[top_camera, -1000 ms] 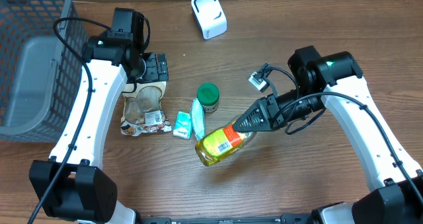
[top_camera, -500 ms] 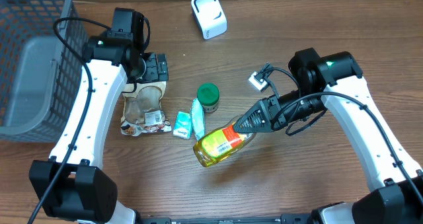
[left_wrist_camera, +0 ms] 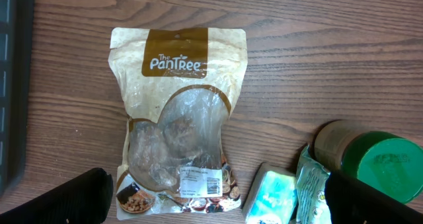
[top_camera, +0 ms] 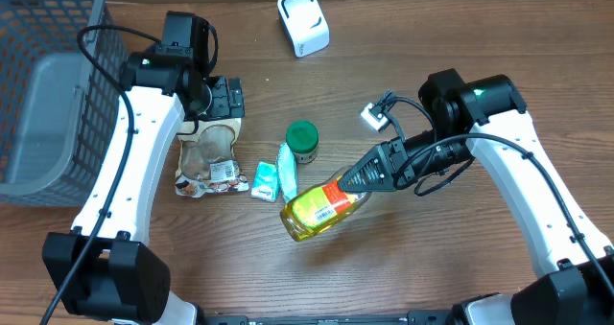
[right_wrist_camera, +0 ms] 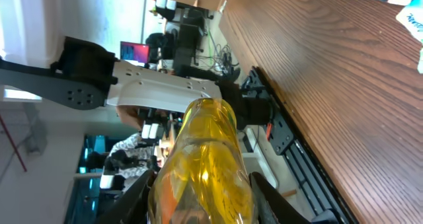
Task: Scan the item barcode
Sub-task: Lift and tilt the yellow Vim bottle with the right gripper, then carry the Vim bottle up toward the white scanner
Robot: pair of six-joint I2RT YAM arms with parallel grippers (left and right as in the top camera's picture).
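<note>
Toward the front edge of the tabletop, about midway along it, the yellow bottle is held nearly level, its base pointing at the front-left corner. The right gripper is clamped on its neck end. The right wrist view shows the clear, liquid-filled body running out between the two fingers. The base hangs well above the wood.

The label faces up and carries a small white patch that may be the barcode, though it is too small to read. Full of liquid, the bottle is probably fairly heavy. Its plastic looks smooth and slick, so held by one end it could sag or twist. A grip nearer the middle, clear of the label, would likely hold it steadier.

Just beside the bottle toward the left edge are two small packets and a green-lidded jar. Further left lies a snack pouch. The left gripper hangs above the pouch with its jaws wide apart and nothing in them. The white scanner stands at the back edge, well apart from the bottle.
</note>
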